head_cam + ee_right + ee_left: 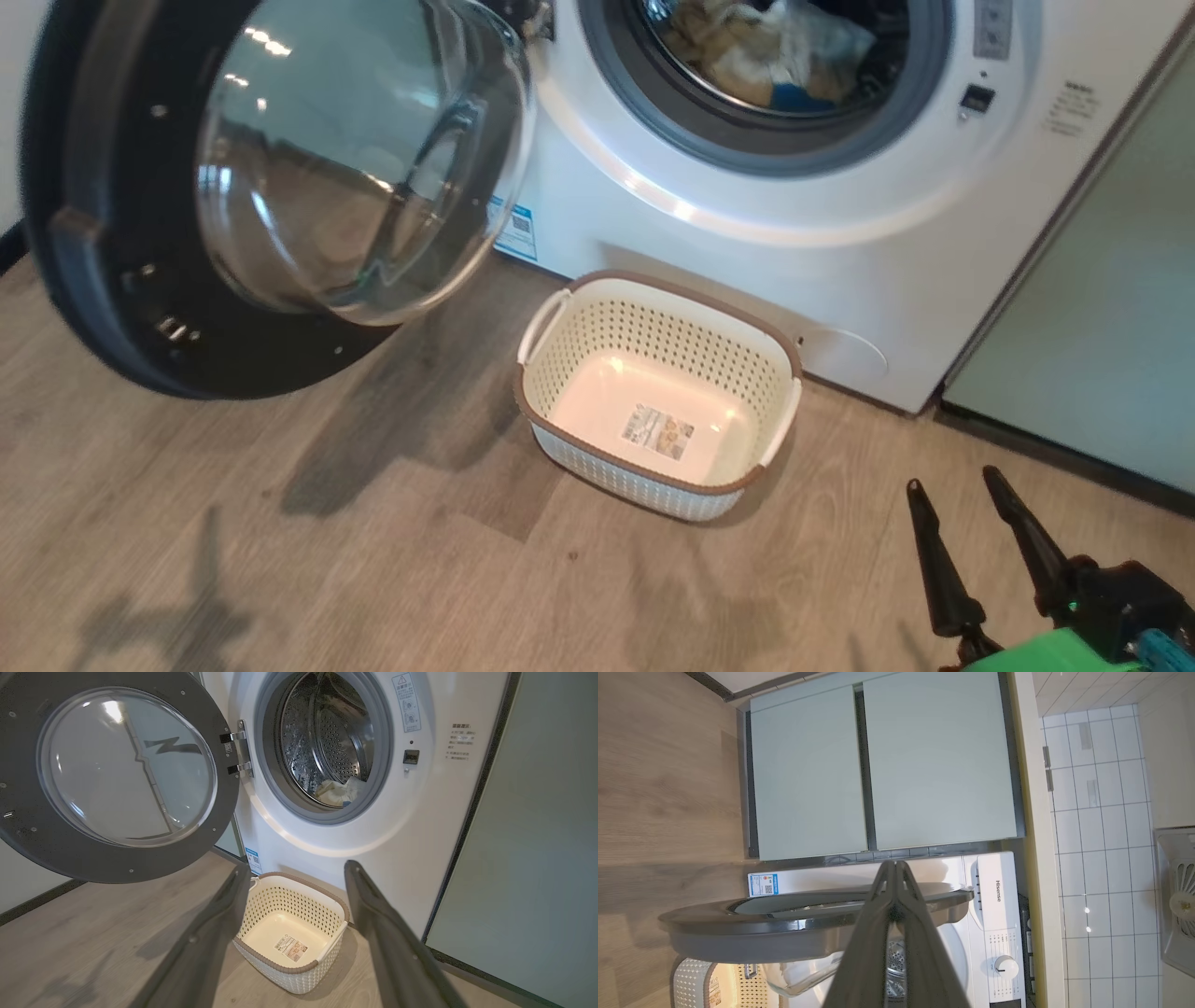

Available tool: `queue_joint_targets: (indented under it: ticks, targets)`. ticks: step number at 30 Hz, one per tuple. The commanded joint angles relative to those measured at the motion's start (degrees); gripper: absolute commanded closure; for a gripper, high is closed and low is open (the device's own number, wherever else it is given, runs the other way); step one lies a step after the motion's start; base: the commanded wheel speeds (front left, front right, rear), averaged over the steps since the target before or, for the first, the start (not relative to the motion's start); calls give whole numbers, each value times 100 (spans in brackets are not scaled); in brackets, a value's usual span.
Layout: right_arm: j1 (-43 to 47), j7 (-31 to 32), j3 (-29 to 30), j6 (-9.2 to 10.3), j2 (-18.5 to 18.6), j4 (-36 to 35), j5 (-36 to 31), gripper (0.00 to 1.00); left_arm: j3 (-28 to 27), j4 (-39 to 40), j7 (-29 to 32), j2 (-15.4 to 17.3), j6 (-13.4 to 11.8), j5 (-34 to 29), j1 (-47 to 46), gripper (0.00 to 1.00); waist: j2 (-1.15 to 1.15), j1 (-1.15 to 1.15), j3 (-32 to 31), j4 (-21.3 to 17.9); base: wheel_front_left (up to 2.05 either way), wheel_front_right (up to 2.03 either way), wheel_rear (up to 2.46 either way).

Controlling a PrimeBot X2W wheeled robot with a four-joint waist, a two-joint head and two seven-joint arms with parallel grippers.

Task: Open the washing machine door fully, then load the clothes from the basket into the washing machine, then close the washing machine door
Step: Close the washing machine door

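Filling the upper right of the head view, the washing machine (840, 280) stands with its mouth uncovered. Its door (93, 280) hangs swung wide at the upper left, jutting out over the wooden floor (280, 560). A pale green cabinet (1111, 327) flanks the machine at the right edge. The basket (644, 331) sits centre frame, just before the machine, its bottom bare but for a label. The clothes (747, 56) lie inside the drum, top centre. The right gripper (952, 479), lower right, is spread and holds nothing. In its wrist view, the left gripper (895, 864) is pressed together beside the door's edge.
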State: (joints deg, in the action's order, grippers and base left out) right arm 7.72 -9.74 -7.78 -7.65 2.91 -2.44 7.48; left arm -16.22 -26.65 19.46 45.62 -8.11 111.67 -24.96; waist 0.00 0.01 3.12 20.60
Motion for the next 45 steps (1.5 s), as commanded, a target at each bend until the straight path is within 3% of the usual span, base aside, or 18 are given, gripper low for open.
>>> queue_joint_targets:
  ticks: [1, 14, 35, 45]
  targets:
    - [-269, 22, -100, 16, 141, -221, -48, 0, -164, 137, 92, 357, 71, 17, -341, 100, 0, -1, 111, -116, 0, 0, 0]
    - [-378, 148, -102, 16, 319, -436, -63, 0, 63, -86, 211, 209, 309, -106, -635, 100, 0, -1, 512, -393, 0, 0, 0]
    - [-461, 248, -104, 16, 404, -486, -61, 0, 288, -450, 365, 22, 504, -264, -813, 100, 0, -1, 707, -493, 0, 0, 0]
    - [-496, 258, -94, 16, 405, -480, -67, 0, 425, -400, 805, -63, 632, -194, -836, 100, 0, -1, 761, -459, 0, 0, 0]
